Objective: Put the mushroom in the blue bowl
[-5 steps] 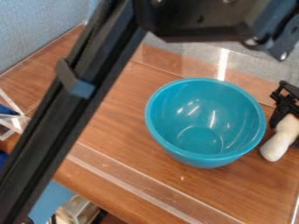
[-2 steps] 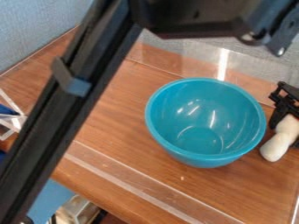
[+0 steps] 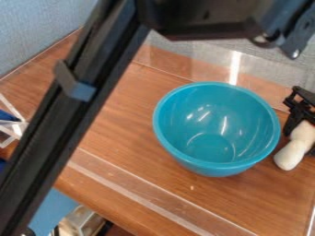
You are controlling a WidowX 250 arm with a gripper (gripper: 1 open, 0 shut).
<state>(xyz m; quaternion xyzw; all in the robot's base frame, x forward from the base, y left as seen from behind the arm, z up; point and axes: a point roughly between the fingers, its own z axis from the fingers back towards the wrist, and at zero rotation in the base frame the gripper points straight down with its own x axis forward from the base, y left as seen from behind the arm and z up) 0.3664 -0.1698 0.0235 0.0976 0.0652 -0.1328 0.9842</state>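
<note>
gripping mushroom [image 3: 293, 147] top, pincer [image 3: 299, 123] closed; long axis near upright, beside blue bowl [image 3: 215, 129].

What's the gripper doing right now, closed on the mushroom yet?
Gripper: fingers closed on the small cream-white toy mushroom, which stands on the wooden table beside the glossy teal-blue plastic bowl.

One blue bowl [image 3: 215, 128], one mushroom [image 3: 293, 149], one pincer [image 3: 299, 121], one wooden table [image 3: 123, 138].
</note>
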